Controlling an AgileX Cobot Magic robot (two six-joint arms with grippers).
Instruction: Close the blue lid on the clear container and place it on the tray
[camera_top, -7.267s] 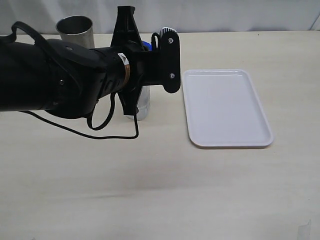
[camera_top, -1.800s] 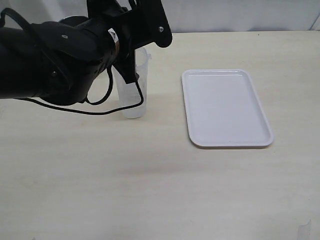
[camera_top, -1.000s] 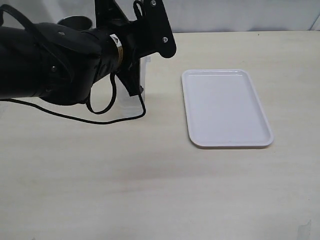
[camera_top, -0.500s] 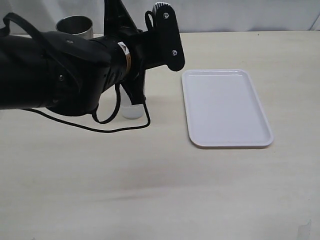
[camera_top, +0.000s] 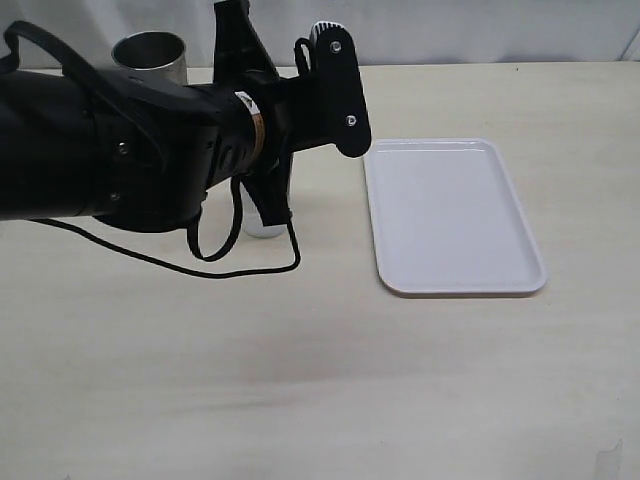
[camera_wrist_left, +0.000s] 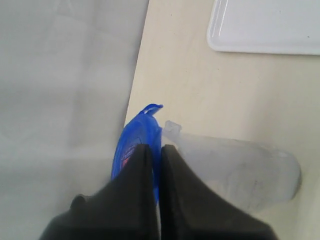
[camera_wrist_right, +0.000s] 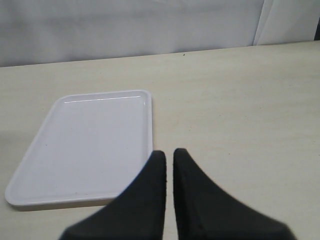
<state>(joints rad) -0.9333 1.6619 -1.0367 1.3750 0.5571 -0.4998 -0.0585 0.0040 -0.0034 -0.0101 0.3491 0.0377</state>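
In the left wrist view my left gripper (camera_wrist_left: 155, 146) is shut on the blue lid (camera_wrist_left: 137, 132), which it holds edge-on between its fingers. The clear container (camera_wrist_left: 240, 167) stands just beside the lid, its rim close to the fingertips. In the exterior view my left arm (camera_top: 150, 150) hides the lid and most of the clear container; only the container's base (camera_top: 263, 229) shows. The white tray (camera_top: 452, 212) lies to the right with nothing on it. My right gripper (camera_wrist_right: 169, 152) is shut and holds nothing, held well away from the tray (camera_wrist_right: 90, 145).
A dull steel cup (camera_top: 150, 55) stands at the back left, behind my left arm. A black cable (camera_top: 240, 268) hangs from the arm in front of the container. The wall runs just behind the table's far edge.
My left arm has shifted right and lower over the container, covering more of it. The steel cup has come back into sight. The tray has not moved.
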